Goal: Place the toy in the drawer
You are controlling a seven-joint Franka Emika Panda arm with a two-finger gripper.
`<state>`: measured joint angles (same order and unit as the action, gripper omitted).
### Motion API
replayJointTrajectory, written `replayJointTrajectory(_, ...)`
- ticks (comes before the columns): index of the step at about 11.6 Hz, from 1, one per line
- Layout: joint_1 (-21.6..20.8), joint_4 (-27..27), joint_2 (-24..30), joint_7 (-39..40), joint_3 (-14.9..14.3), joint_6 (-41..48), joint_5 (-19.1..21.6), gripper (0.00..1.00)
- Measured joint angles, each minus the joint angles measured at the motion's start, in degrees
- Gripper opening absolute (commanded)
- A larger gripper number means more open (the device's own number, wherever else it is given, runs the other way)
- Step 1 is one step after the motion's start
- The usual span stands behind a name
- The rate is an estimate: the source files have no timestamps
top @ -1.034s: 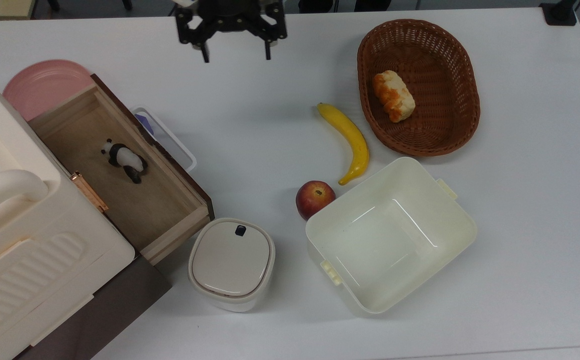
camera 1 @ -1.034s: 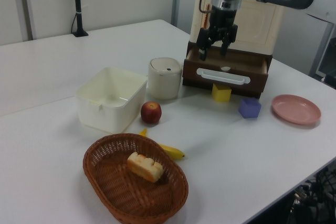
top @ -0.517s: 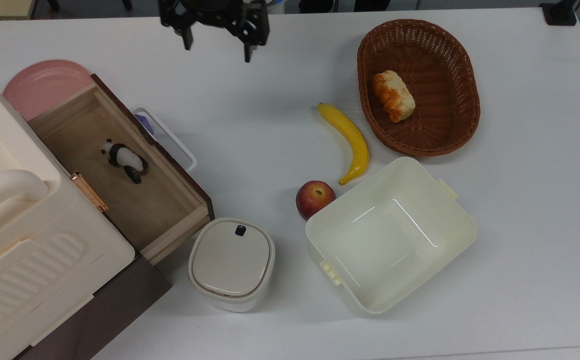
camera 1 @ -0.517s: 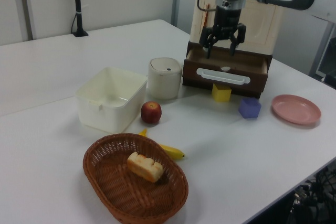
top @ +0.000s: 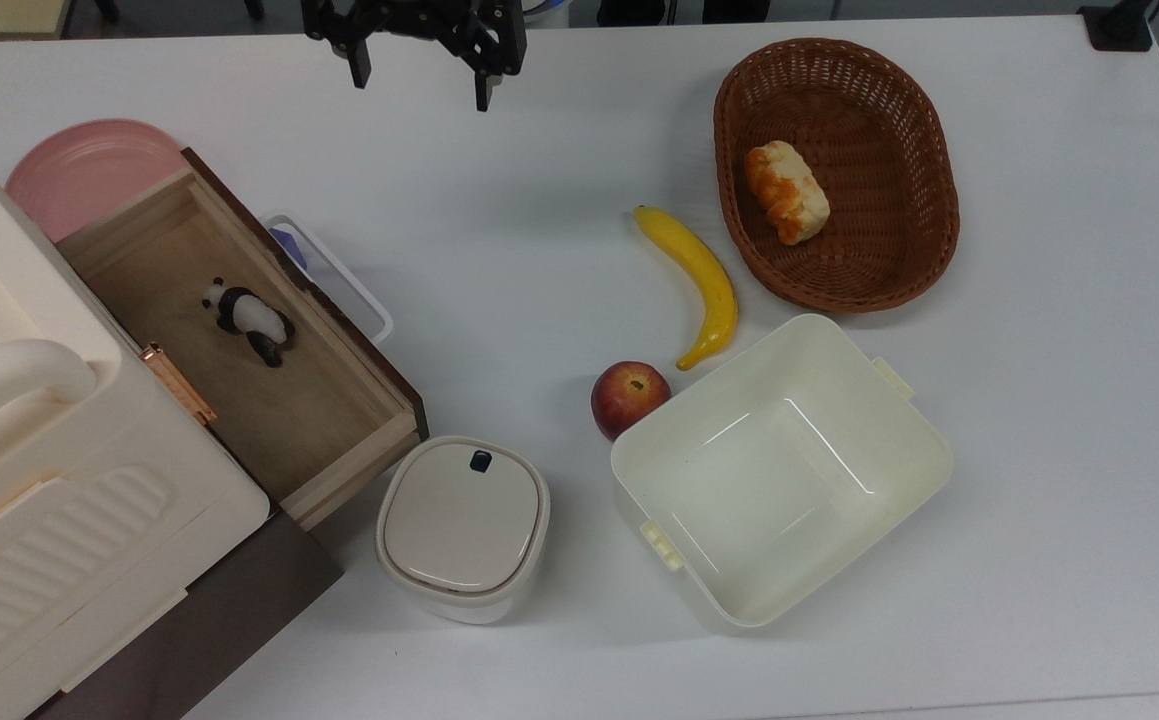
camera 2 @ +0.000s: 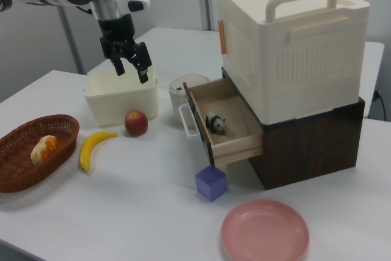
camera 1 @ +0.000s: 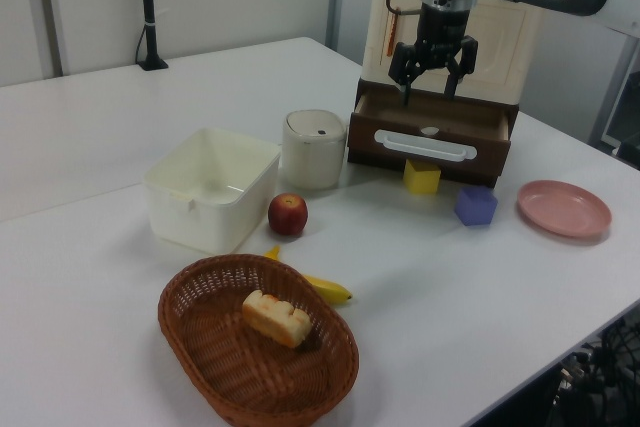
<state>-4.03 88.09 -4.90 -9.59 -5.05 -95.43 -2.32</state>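
Note:
The toy (top: 247, 320), a small black-and-white panda, stands on the wooden floor of the open drawer (top: 324, 420) in the top view's left half. It also shows inside the drawer (camera 2: 239, 145) as the toy (camera 2: 215, 122) in the right view. My gripper (top: 419, 88) hangs open and empty at the top view's upper edge, raised above the table and well apart from the drawer. In the left view the gripper (camera 1: 430, 89) shows in front of the cabinet above the drawer front (camera 1: 430, 137). The right view has the gripper (camera 2: 131, 70) high, in front of the cream tub.
A banana (top: 699, 280), an apple (top: 629, 397) and a cream tub (top: 779, 470) lie mid-table. A wicker basket (top: 836, 170) holds bread (top: 787, 190). A lidded white bin (top: 463, 525) stands by the drawer's corner. A pink plate (top: 89, 170), a blue block (camera 2: 211, 183) and a yellow block (camera 1: 421, 176) lie near the cabinet.
My gripper has drifted toward the top view's left and upper edge, staying open. The toy lies unmoved in the drawer.

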Motion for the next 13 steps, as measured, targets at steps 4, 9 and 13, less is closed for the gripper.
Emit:
replayJointTrajectory(4,0.0,0.1,0.0,0.0,0.0,0.0,0.0,1.0)
replayJointTrajectory(9,0.1,2.2,2.1,0.5,0.0,0.0,0.7,1.0)
replayJointTrajectory(13,0.9,3.6,3.4,1.7,0.3,0.0,1.8,1.0)
